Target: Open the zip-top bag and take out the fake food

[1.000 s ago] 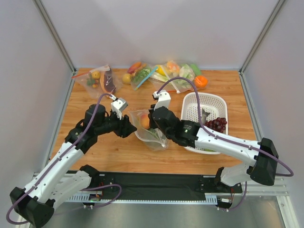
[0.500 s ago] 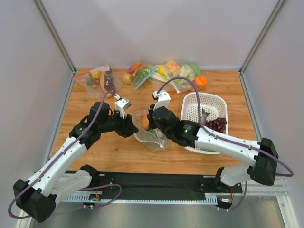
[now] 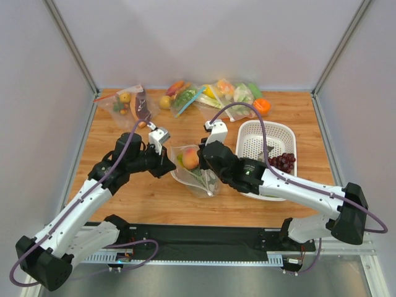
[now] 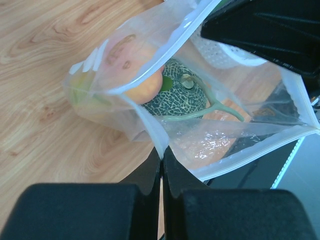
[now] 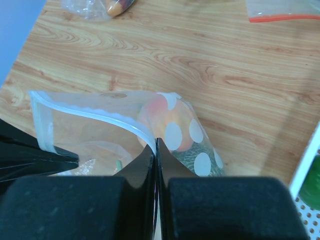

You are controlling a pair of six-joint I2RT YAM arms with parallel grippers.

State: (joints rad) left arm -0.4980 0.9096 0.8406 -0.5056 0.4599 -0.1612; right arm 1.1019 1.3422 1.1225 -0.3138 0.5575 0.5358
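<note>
Pale grey walls point(image 3: 204, 43) close in a light wooden table point(image 3: 124, 198) on three sides. The table's far edge is crowded with a row of plain clear bags of toy produce point(image 3: 213, 96). The clear plastic zip-top bag printed with white polka dots point(image 3: 197, 176) sits mid-table between the two arms. It is just left of a white perforated plastic basket point(image 3: 275, 131) holding dark purple grapes point(image 3: 284, 162). The left gripper point(image 4: 161, 156) has its black fingers pinched together on one lip of the bag. The right gripper point(image 5: 154, 146) is likewise clamped tight on the white zip strip of the opposite lip, so the mouth gapes between them. Inside lie an orange-red plastic peach point(image 3: 190, 159) and, touching it, a grey-green netted ball with a stem point(image 4: 180, 97). The right forearm crosses the basket's near-left corner. Bare wood lies open in front of the bag toward the near edge and along the left side beyond the left arm.
</note>
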